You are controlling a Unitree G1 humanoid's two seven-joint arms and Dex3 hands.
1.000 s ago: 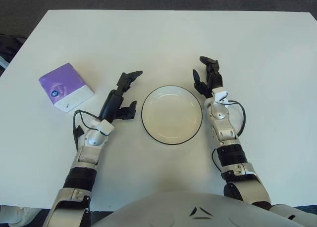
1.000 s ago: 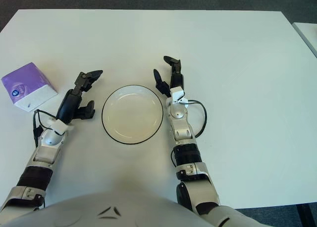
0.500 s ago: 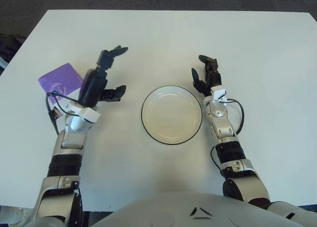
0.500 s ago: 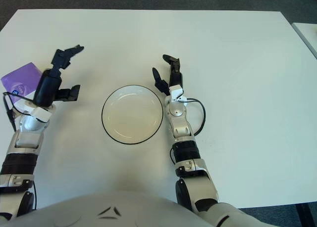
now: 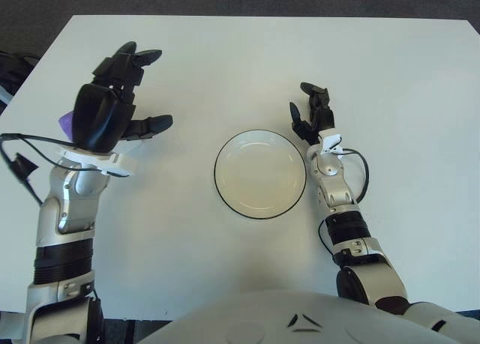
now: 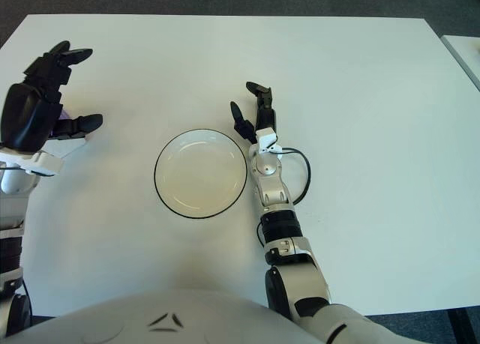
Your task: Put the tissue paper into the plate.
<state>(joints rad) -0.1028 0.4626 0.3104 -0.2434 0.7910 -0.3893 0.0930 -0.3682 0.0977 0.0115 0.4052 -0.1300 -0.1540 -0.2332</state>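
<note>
Our left hand [image 5: 112, 104] hangs raised at the table's left side with its fingers spread wide, gripping nothing. It covers almost all of the purple tissue pack [image 5: 66, 124]; only a sliver of purple shows past the palm's left edge, so the pack sits directly beneath the hand, well apart from the plate [image 5: 260, 174]. The plate lies bare at the middle of the white table [image 5: 247, 52].

Our right hand [image 5: 313, 119] shows just beside the plate's right rim, fingers loosely apart, holding nothing.

The main risk, as we judge it, is that we are reaching blind: the hand hides the pack, so we cannot tell how the fingers line up with its sides. A descent slightly off centre could push the pack toward the table's left edge or tip it instead of enclosing it. A soft pack may also squash and slip from a shallow grip during the carry to the plate.
</note>
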